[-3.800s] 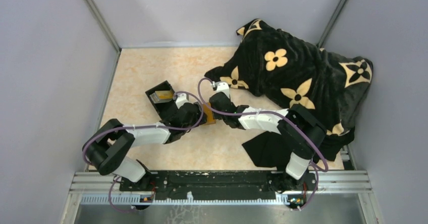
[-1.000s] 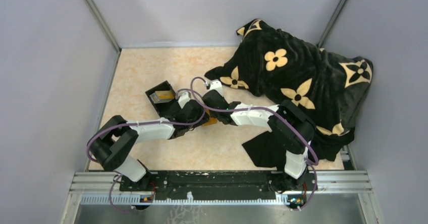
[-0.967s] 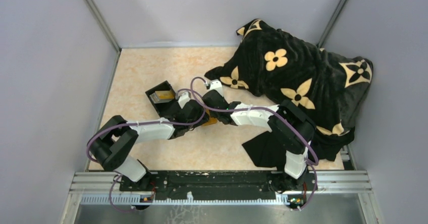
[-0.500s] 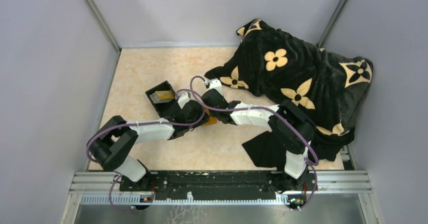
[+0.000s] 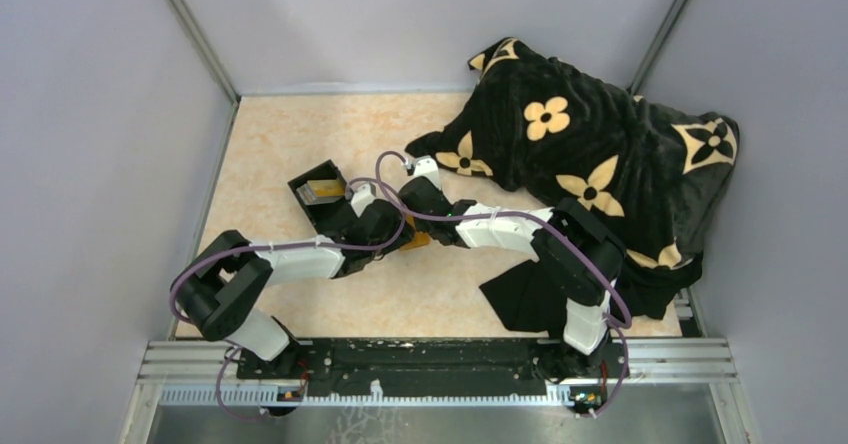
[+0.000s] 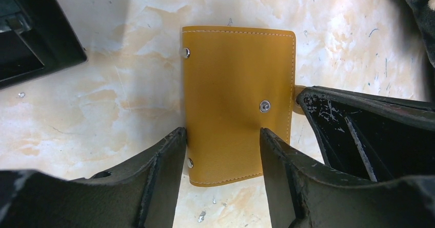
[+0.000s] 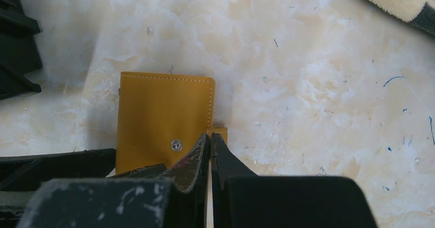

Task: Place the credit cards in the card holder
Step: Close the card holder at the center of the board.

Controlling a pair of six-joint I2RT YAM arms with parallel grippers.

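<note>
The card holder (image 6: 236, 99) is a flat orange-tan sleeve with metal snaps, lying on the marble table. My left gripper (image 6: 221, 135) is open over its near end, with the left finger against the holder's left edge and the right finger above its face. My right gripper (image 7: 210, 135) is shut, its tips at the small tab on the card holder's (image 7: 161, 117) right edge. Whether the tab is pinched does not show. From above, both wrists cover most of the card holder (image 5: 418, 236). Tan and pale credit cards (image 5: 322, 188) show inside a black box.
The open black box (image 5: 303, 190) stands just left of the left wrist, and its wall (image 6: 36, 43) shows in the left wrist view. A black blanket with cream flowers (image 5: 590, 144) fills the back right. A dark cloth (image 5: 525, 304) lies by the right arm's base.
My right gripper's jaws have closed beside the holder's tab. Neither arm has visibly shifted in the last second. The left gripper is less wide than before.
</note>
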